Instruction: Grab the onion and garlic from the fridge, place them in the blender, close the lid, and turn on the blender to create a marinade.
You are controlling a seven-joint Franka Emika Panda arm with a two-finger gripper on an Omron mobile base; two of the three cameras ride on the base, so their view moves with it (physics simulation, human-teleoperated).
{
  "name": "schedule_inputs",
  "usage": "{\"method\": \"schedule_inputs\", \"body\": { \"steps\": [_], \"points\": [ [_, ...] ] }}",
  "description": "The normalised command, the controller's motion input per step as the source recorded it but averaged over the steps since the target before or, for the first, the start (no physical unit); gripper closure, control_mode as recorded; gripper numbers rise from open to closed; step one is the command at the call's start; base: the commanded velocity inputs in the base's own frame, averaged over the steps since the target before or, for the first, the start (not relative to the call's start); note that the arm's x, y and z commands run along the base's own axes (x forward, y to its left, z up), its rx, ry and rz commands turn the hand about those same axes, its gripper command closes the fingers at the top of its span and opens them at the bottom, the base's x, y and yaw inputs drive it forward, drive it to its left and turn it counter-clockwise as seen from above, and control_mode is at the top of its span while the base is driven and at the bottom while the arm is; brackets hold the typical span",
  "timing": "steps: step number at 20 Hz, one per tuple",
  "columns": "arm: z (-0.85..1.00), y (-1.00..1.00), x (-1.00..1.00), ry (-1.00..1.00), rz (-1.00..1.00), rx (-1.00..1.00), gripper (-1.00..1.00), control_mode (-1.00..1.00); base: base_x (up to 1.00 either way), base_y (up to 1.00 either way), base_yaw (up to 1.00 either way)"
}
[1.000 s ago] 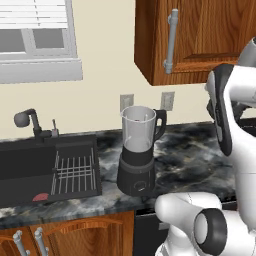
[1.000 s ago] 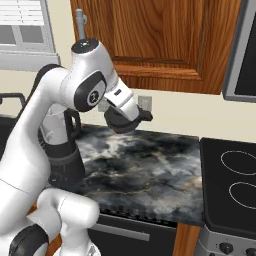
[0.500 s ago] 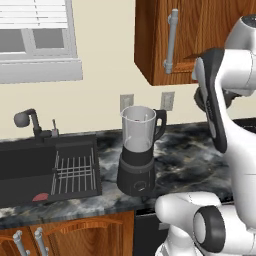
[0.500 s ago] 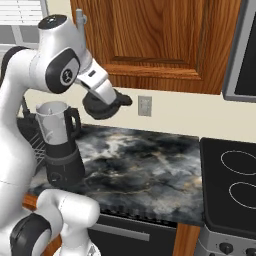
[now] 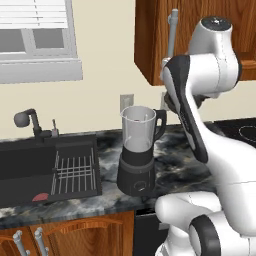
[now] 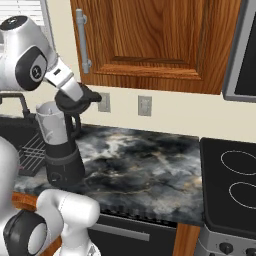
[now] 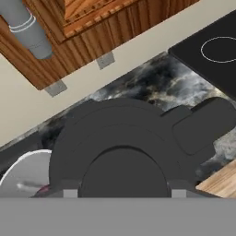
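Desk (image 6: 150, 165) of dark marbled stone runs along the wall, with one black sink (image 5: 30, 165) at its left end and one black cooktop (image 6: 232, 182) at its right. One wooden cabinet (image 6: 155, 45) hangs above, one long grey handle (image 6: 82, 40) on its door. Two wall outlets (image 6: 145, 105) sit under it. One blender (image 5: 137, 150) stands on the desk just right of the sink: clear tapered jar, black side handle, black base with a round front knob, rim open. Up higher than the jar, the fingers (image 6: 75, 102) carry one lid (image 7: 124, 152), black and domed with a raised round middle and a side tab; they are part open and clamped on it, hanging off to the jar's right. Down in the hand view, the jar's pale rim shows under the lid's left edge, with a small red bit inside that I can't make out.
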Motion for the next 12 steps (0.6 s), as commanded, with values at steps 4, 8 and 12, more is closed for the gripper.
{"method": "schedule_inputs", "body": {
  "steps": [4, 8, 12],
  "points": [
    [0.34, 0.67, 0.0, 0.05, 0.02, 0.1, 1.0, -1.0, 0.0, 0.0, 0.0],
    [0.3, 0.31, 0.05, 0.09, 0.03, 0.09, 1.0, -1.0, 0.0, 0.0, 0.0],
    [0.0, 0.13, 0.0, -0.03, 0.01, 0.0, 1.0, -1.0, 0.0, 0.0, 0.0]
  ]
}}
